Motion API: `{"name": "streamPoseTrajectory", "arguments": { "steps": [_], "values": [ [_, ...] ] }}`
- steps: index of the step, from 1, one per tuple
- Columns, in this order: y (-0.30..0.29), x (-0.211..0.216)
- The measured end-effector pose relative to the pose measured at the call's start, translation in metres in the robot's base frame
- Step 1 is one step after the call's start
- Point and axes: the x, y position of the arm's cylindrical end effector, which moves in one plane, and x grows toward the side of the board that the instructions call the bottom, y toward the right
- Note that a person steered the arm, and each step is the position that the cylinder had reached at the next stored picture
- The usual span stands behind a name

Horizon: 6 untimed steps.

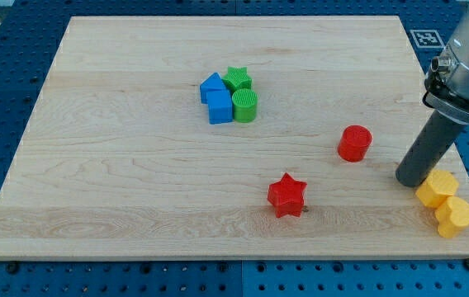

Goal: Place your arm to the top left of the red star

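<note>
— Blue blocks (215, 99) and green ones (241, 95) huddle upper centre; what's further right?

— Red star (286, 195), low and centre. Then a red cylinder (354, 143). My tip (412, 179), a bare rod with nothing to open or close, stands far right, touching the yellow blocks (445, 203), well right of the star.

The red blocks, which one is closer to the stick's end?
The red cylinder. It sits up and to the view's left of my tip, with a small gap. The red star lies much farther to the view's left, lower down.
</note>
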Motion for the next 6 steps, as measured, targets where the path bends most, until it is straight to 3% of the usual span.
{"name": "streamPoseTrajectory", "arguments": {
  "steps": [3,6],
  "values": [
    [0.007,-0.003],
    [-0.08,-0.005]
  ]
}}
